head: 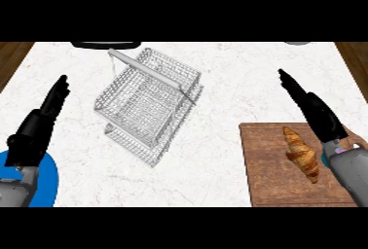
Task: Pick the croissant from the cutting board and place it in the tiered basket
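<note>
"While the croissant [302,153] lies on the cutting board [269,165], untouched, what worries you most?"

"The grip. The right hand [313,107] is stretched out with straight fingers and holds nothing. It sits just to the right of the croissant, with its fingertips past the board's far edge. If it closes from there, I'd guess it catches only a tapered end, and the pastry could swing or slip out."

"Which way does it lie?"

"Its long axis runs from the far side toward the robot. The far tip leans a little left and the near tip a little right, so the fingers should close across the thick middle, not along the length."

"And after that?"

"The wire basket [176,61] stands well apart to the left, with a bar handle over its upper tray. The croissant could knock that bar or a rim on the way in."

"The other hand?"

"The left hand [46,114] rests open at the left edge, above a blue plate [49,180] — out of the way."
</note>
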Robot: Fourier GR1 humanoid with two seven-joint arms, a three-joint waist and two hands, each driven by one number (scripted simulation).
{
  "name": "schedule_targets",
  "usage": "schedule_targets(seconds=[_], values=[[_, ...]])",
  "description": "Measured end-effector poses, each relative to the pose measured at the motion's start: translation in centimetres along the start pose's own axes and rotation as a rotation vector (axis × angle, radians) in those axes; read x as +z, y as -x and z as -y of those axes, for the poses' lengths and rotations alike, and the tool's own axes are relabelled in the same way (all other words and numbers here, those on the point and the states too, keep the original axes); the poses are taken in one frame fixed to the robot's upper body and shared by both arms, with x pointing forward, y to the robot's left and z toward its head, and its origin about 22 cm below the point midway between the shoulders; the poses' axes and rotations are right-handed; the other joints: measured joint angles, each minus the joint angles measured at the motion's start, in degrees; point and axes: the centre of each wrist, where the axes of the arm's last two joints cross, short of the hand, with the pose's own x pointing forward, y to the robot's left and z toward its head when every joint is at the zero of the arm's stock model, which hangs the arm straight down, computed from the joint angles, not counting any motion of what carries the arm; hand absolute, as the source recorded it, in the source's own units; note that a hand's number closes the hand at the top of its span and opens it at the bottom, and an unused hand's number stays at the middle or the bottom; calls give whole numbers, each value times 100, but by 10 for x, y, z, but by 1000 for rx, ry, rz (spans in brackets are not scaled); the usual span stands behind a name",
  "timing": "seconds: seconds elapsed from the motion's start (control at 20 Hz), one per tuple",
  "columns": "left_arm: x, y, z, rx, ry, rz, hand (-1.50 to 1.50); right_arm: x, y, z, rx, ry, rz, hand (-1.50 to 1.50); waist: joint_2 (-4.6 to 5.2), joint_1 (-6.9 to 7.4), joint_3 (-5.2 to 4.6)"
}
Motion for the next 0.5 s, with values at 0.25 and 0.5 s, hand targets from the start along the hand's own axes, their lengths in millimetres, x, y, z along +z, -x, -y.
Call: schedule_targets(seconds=[0.25, 0.5], values=[[-2, -5, 7, -23, 27, 68, 0, -9, -37, -21, -180, -242, 265, 150, -29, -60, 41], [5, -5, 24, -31, 81, 110, 0, -10, -31, -10, -173, -86, 241, -150, -54, -168, 35]])
